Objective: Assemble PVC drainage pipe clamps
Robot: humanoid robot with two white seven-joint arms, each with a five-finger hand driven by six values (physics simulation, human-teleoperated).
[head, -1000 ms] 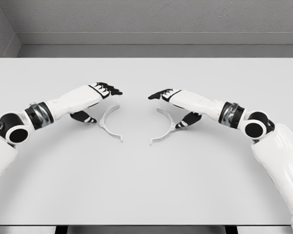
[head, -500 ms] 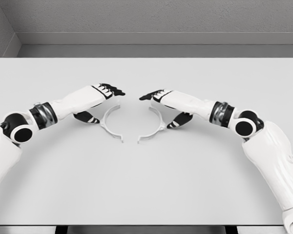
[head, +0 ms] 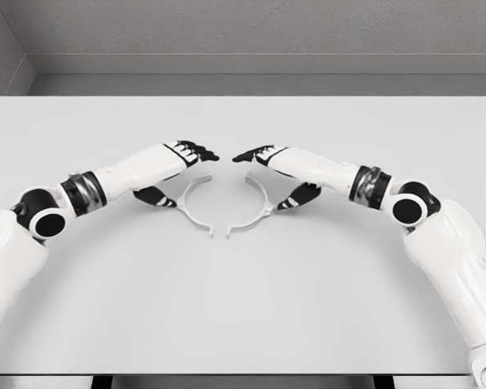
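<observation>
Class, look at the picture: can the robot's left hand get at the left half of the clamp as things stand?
Probably yes: the left hand already sits over the left clamp half, apparently gripping it, and nothing lies between them.

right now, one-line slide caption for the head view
Left hand and right hand bring two clamp halves nearly together on the table.

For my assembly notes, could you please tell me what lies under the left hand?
Under the left hand sits the left clamp half on the table; its upper end shows just below the fingertips.
</observation>
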